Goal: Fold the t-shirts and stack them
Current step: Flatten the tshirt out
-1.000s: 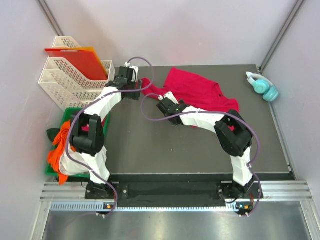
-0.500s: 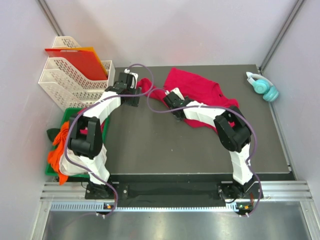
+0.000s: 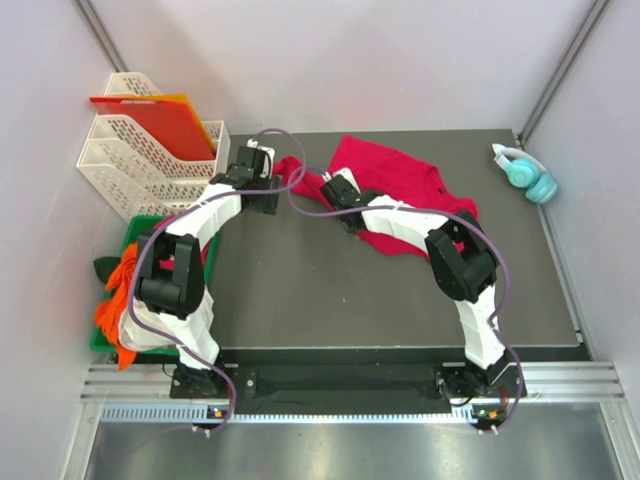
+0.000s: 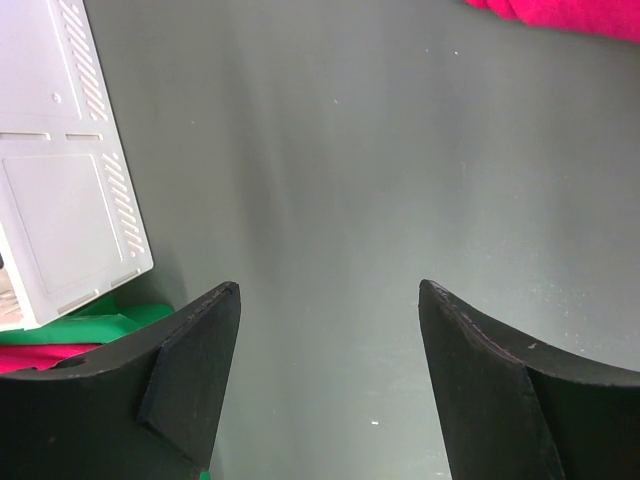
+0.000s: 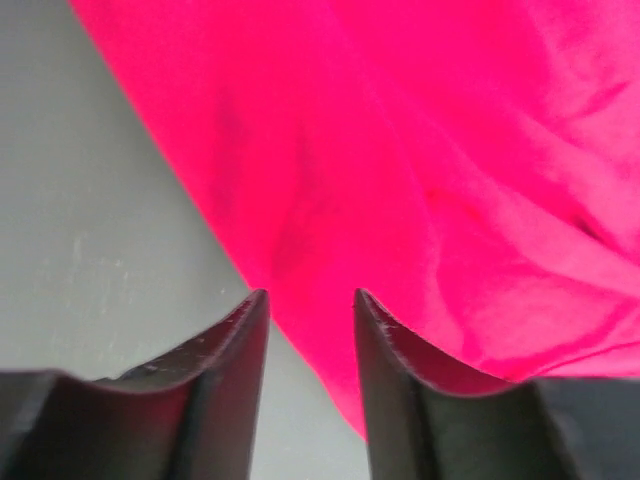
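A crimson-red t-shirt (image 3: 400, 175) lies crumpled on the dark mat at the back centre. Its edge shows at the top right of the left wrist view (image 4: 570, 15). My right gripper (image 3: 335, 190) hangs over the shirt's left edge. In the right wrist view (image 5: 310, 293) its jaws stand a little apart, with the red cloth (image 5: 420, 150) under and beyond them and nothing pinched. My left gripper (image 3: 265, 192) is just left of the shirt's sleeve. It is wide open and empty over bare mat (image 4: 328, 288). Orange and white shirts (image 3: 122, 290) lie heaped in a green bin at the left.
Stacked white letter trays (image 3: 140, 160) hold a red-orange plastic sheet (image 3: 160, 120) at the back left; a tray corner shows in the left wrist view (image 4: 60, 200). Teal headphones (image 3: 525, 172) lie at the back right edge. The green bin (image 3: 140, 225) stands off the mat's left side.
My right gripper has moved only slightly, at the red shirt's left edge. My left gripper has shifted slightly toward the front.
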Controlling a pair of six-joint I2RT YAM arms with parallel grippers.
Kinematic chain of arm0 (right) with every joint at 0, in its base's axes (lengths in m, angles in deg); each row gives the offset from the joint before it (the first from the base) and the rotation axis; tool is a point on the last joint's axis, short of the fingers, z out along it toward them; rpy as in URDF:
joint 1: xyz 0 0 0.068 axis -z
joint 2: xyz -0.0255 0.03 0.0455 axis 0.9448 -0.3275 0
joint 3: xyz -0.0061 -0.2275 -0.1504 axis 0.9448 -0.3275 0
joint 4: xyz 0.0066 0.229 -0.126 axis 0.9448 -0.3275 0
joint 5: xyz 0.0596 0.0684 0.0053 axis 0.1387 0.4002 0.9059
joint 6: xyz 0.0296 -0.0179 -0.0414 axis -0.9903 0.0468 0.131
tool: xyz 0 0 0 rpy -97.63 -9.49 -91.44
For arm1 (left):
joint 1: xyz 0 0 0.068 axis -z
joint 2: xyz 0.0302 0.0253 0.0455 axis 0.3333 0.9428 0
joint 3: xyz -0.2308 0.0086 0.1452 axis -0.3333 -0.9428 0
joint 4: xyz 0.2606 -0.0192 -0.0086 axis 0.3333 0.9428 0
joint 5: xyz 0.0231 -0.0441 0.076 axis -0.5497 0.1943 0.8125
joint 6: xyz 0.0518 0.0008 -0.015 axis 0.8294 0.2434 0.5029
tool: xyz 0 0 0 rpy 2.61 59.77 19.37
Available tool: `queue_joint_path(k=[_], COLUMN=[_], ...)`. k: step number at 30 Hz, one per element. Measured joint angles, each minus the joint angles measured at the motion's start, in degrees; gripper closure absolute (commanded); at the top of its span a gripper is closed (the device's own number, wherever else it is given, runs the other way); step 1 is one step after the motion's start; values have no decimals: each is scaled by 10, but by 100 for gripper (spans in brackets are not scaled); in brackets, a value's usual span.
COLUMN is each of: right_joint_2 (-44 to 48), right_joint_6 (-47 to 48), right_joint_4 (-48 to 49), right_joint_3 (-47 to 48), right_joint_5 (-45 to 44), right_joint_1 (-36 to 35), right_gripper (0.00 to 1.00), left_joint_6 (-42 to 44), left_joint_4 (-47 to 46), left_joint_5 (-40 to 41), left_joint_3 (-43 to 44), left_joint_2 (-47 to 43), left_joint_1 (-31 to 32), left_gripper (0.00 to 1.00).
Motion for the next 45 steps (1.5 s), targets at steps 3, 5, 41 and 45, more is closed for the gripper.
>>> queue_joint_path(k=[3, 5, 41, 45], right_joint_2=[0, 0, 158, 185], right_joint_6=[-11, -20, -214, -262], right_joint_4=[2, 0, 73, 30], right_joint_3=[-9, -24, -265, -291], right_joint_5=[21, 34, 153, 166], right_joint_1=[0, 0, -61, -165], right_gripper=[70, 70, 100, 100], left_joint_6=[-3, -4, -9, -9], left_joint_4=[0, 0, 23, 25], left_joint_5=[-1, -2, -22, -26], left_joint_3=[0, 0, -1, -2], left_joint_2=[0, 0, -33, -47], left_joint_1=[0, 0, 0, 0], left_gripper=[24, 24, 25, 25])
